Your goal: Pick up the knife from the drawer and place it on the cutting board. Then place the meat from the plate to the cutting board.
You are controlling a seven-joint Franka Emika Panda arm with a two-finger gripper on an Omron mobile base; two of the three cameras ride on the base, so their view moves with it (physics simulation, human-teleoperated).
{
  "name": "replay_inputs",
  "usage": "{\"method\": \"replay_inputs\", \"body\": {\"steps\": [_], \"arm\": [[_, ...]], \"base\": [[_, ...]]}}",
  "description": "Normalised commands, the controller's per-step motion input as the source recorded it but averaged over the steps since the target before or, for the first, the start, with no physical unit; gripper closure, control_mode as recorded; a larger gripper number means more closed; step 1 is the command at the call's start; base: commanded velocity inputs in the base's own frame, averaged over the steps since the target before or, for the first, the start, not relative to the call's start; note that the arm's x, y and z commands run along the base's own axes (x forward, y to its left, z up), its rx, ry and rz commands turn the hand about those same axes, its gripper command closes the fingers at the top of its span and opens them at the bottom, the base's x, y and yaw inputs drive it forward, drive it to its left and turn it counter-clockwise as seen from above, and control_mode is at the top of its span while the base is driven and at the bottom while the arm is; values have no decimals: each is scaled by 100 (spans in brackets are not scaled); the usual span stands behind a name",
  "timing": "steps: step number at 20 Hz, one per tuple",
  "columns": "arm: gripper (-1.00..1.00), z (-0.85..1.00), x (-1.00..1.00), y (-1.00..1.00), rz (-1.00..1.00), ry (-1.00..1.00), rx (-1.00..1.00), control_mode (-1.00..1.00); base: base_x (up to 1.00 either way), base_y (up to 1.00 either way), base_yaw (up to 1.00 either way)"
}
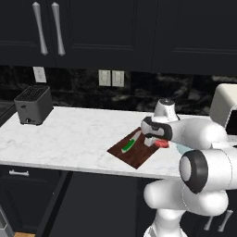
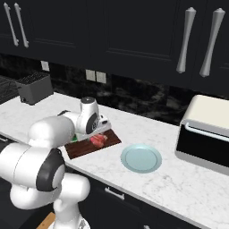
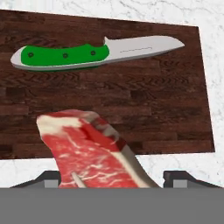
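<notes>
A dark kitchen: black upper cabinets [image 1: 139,32] with four long silver handles counted across the two base views, a black marbled backsplash [image 1: 176,90] with three pale wall plates in the left base view, and one long white marble counter [image 1: 74,134] over dark lower cabinets.

One white arm reaches over the counter. Next in size is one pale oven-like box with a dark front [image 2: 205,134] at the counter's right end, then one dark toaster [image 1: 33,105] at the left end.

One cutting board [image 3: 131,109] lies flat on the counter near its front edge, a dark reddish-brown rectangle with clear wood grain. One round pale blue-green plate [image 2: 141,158] sits on the counter just right of the board, apart from it.

One piece of meat [image 3: 92,153] sits between the fingers of the gripper [image 1: 155,141], at the board's near edge. It is red-pink with white streaks and a pale band of fat along one side, and it looks tilted rather than flat. The fingers stand wide, one on each side of the meat; whether they press it or have let go, I cannot tell.

One knife [image 3: 87,54] lies flat on the board's far part, well apart from the meat. It has a bright green handle with three small rivets and a short silver-white blade.
</notes>
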Motion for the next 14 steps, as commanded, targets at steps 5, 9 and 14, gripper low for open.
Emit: {"method": "replay_inputs", "body": {"steps": [5,9,14], "arm": [[100,-7,62,13,0,2,0,-100],[100,-27,39,0,0,2,0,-100],[100,-41,32,0,0,3,0,-100]], "base": [[0,0,0],[0,0,0],[0,0,0]]}}
